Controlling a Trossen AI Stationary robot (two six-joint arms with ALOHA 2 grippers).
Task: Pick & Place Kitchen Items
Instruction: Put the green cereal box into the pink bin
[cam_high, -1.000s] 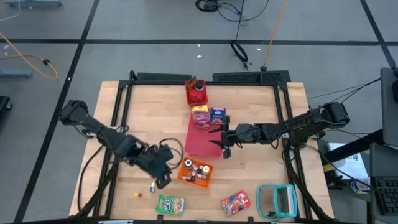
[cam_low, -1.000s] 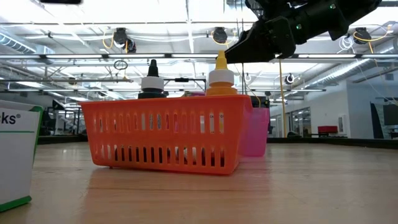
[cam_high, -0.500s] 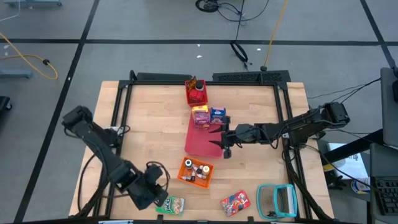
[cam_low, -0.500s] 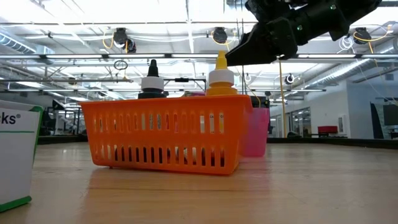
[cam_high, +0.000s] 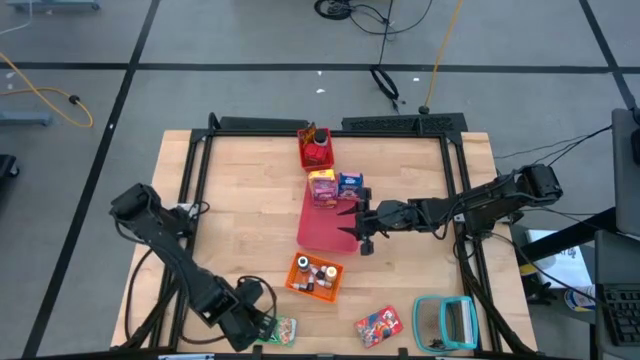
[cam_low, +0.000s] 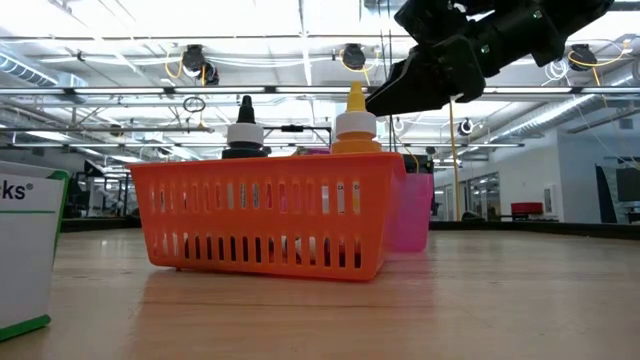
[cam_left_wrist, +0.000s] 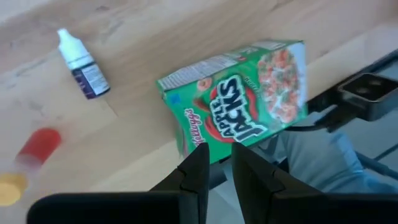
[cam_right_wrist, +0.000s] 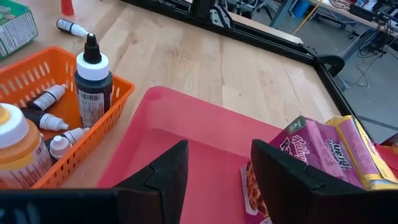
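A green Apple Jacks carton (cam_left_wrist: 239, 102) lies flat at the table's near edge (cam_high: 277, 328). My left gripper (cam_left_wrist: 217, 171) hovers above its end, pointing steeply down, fingers a narrow gap apart with nothing between them. Beside the carton lie a tiny white-capped bottle (cam_left_wrist: 83, 65) and a small red and yellow item (cam_left_wrist: 34, 152). My right gripper (cam_right_wrist: 214, 165) stands open and empty over the pink-red tray (cam_right_wrist: 186, 130), near the pink carton (cam_right_wrist: 323, 152). An orange basket (cam_high: 315, 276) holds a dark-capped bottle (cam_right_wrist: 93, 84), a yellow-capped one (cam_low: 352, 125) and tiny bottles.
A red snack packet (cam_high: 378, 323) and a teal-framed object (cam_high: 445, 322) lie at the near right. A red bin (cam_high: 316, 150) stands at the far middle, with a blue carton (cam_high: 350, 185) beside the pink one. Black rails (cam_high: 190, 180) frame the table.
My left gripper has swung from beside the orange basket toward the table's near edge and down, rolling its wrist, and now stands over the green carton. The gap between its fingers shows no change. My right arm has dipped slightly.
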